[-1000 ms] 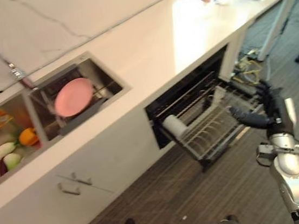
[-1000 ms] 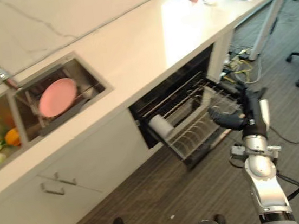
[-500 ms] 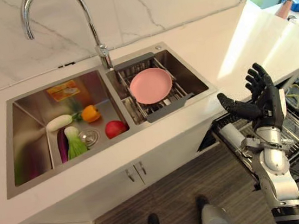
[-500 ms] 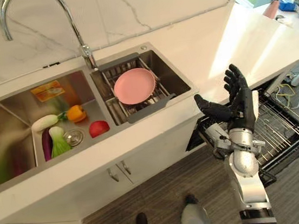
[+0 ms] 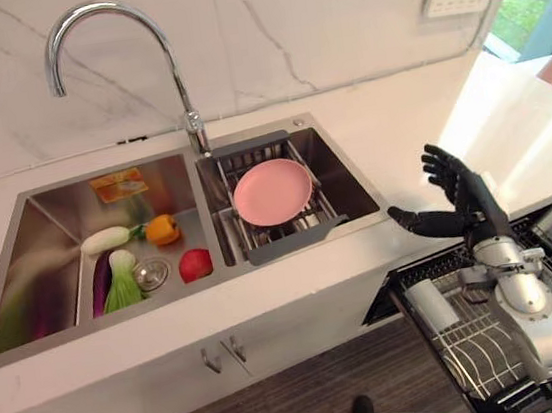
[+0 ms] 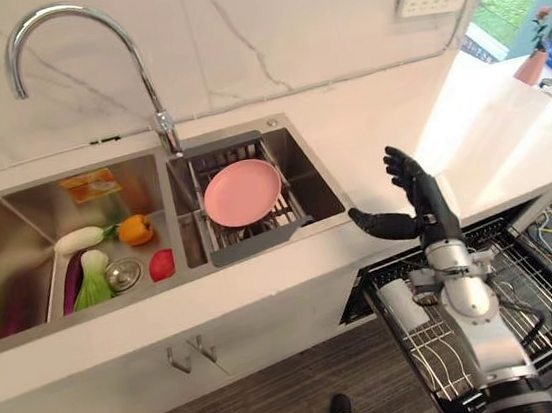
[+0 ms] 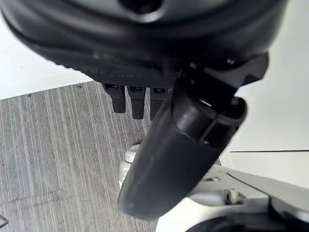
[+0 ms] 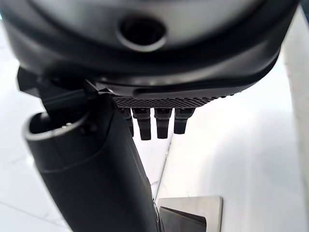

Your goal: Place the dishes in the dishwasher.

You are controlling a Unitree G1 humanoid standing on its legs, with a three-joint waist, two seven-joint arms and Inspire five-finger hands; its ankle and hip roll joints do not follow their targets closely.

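While the right hand (image 5: 465, 205) hovered wide and empty over the counter (image 5: 389, 142), it should reach left for the pink plate (image 5: 272, 189), gripping its rim.

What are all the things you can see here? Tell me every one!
plate: one, pink, on the rack in the right sink basin
rack: one, grey, in the right basin
faucet: one, silver, behind the sink
pepper: one, orange, left basin
tomato: one, red, left basin
radish: one, white, left basin
eggplant: one, purple, left basin
bok choy: one, green and white, left basin
dishwasher rack: one, wire, pulled out below the counter
cup: one, white, lying in the dishwasher rack
outlet: one, white, on the wall
right hand: dark, open, raised over the counter edge
left hand: dark, open, above the floor
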